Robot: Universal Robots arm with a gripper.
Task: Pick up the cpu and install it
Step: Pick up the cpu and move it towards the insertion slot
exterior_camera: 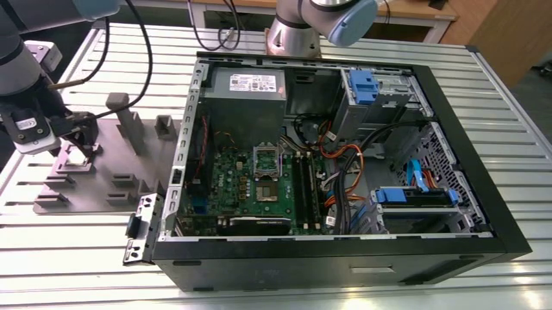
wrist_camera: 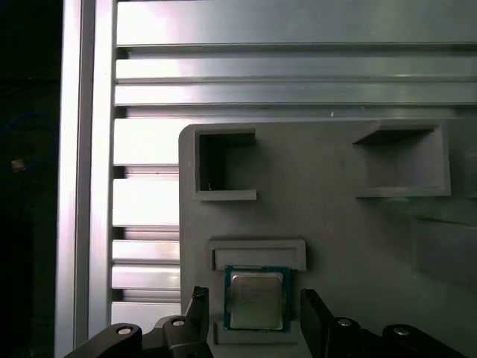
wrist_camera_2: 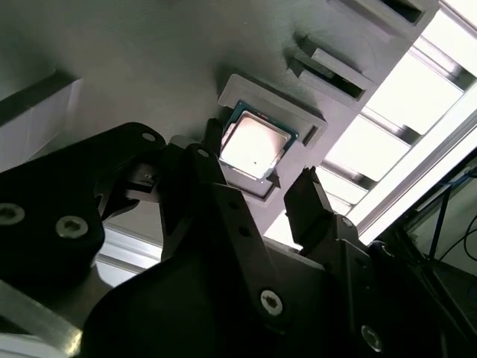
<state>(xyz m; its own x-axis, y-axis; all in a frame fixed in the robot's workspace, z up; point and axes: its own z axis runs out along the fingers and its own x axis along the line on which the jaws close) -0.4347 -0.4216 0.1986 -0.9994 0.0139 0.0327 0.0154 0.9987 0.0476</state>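
Gripper (wrist_camera_2: pixel 256 158) released: its two fingers (wrist_camera: pixel 317 317) straddle the cpu (wrist_camera: pixel 256 298), apart from its edges in both wrist views. The cpu lies flat in a shallow recess of the grey fixture plate (wrist_camera: pixel 335 224).

Risk, in our judgement: an off-centre closure could tip the chip against the recess wall, and a grip on its thin rim could slip.

Count: one cpu, two fingers, one plate. Well beyond, one open computer case (exterior_camera: pixel 483 213) holding one motherboard (exterior_camera: pixel 258 187).

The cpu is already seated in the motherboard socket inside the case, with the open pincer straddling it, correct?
No. The cpu lies in a recess of the grey fixture plate, not in the motherboard socket, as the first wrist view shows. The open pincer does straddle it.
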